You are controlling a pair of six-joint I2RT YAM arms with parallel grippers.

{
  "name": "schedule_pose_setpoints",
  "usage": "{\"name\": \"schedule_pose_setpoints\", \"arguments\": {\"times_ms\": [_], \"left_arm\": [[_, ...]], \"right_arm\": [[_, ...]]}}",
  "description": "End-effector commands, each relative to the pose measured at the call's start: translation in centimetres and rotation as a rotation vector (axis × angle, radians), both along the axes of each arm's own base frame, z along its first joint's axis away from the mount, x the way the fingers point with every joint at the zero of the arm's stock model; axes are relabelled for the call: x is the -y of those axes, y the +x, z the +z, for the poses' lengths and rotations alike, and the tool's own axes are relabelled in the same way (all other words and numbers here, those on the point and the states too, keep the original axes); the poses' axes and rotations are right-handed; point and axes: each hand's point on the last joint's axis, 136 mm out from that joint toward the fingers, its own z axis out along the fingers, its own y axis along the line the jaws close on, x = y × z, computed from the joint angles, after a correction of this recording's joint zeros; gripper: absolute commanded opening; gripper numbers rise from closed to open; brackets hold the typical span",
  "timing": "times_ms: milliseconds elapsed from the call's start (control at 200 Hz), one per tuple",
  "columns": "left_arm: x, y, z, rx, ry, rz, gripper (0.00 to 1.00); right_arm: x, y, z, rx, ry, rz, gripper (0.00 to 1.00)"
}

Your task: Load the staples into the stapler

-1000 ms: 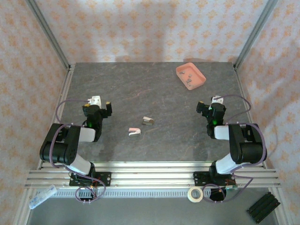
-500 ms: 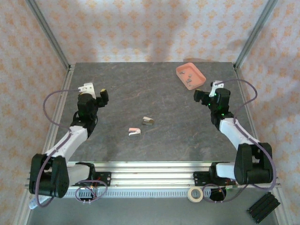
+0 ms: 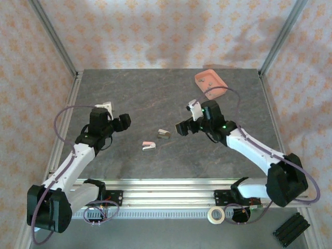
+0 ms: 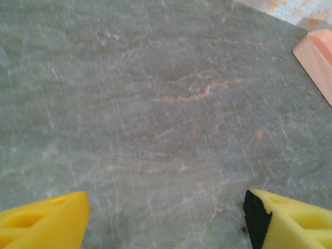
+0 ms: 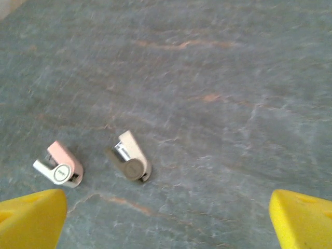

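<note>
Hanging with jaws wide, the right gripper (image 5: pixel 167 217) faces a small pink stapler (image 5: pixel 58 166) and a small beige stapler (image 5: pixel 132 161); the left gripper (image 4: pixel 166 218) is wide too. Tiny silvery-grey metal staples (image 3: pixel 208 81), mere specks, lie in the salmon-pink tray (image 3: pixel 202 74), upper right.

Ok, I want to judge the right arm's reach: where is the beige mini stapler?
In the top view the beige mini stapler lies mid-table, just right of the pink mini stapler, with the right gripper close on its right.
</note>
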Motion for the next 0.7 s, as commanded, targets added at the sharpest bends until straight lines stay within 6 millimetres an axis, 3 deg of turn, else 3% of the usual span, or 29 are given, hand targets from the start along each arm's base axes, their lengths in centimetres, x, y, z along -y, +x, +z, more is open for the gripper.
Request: {"name": "schedule_pose_setpoints", "arguments": {"times_ms": [0, 175, 370, 535, 696], "left_arm": [[0.5, -1.7, -2.0, -0.089, -0.068, 0.015, 0.78], [0.8, -2.2, -3.6, -0.139, -0.102, 0.019, 0.78], [1.3, -2.2, -4.0, -0.155, -0.119, 0.006, 0.78], [1.3, -2.2, -4.3, -0.163, -0.119, 0.003, 0.78], [1.5, -2.0, -4.3, -0.166, -0.124, -0.003, 0.78]], "right_arm": [[-1.8, -1.0, -0.5, -0.054, -0.052, 0.114, 1.00], [-5.1, -2.7, -3.6, -0.061, -0.228, 0.334, 0.96], [-8.5, -2.7, -6.6, -0.050, -0.325, 0.527, 0.91], [-9.7, -2.3, -9.3, -0.032, -0.431, 0.616, 0.88], [-10.2, -1.2, -10.5, -0.018, -0.474, 0.623, 0.85]]}}
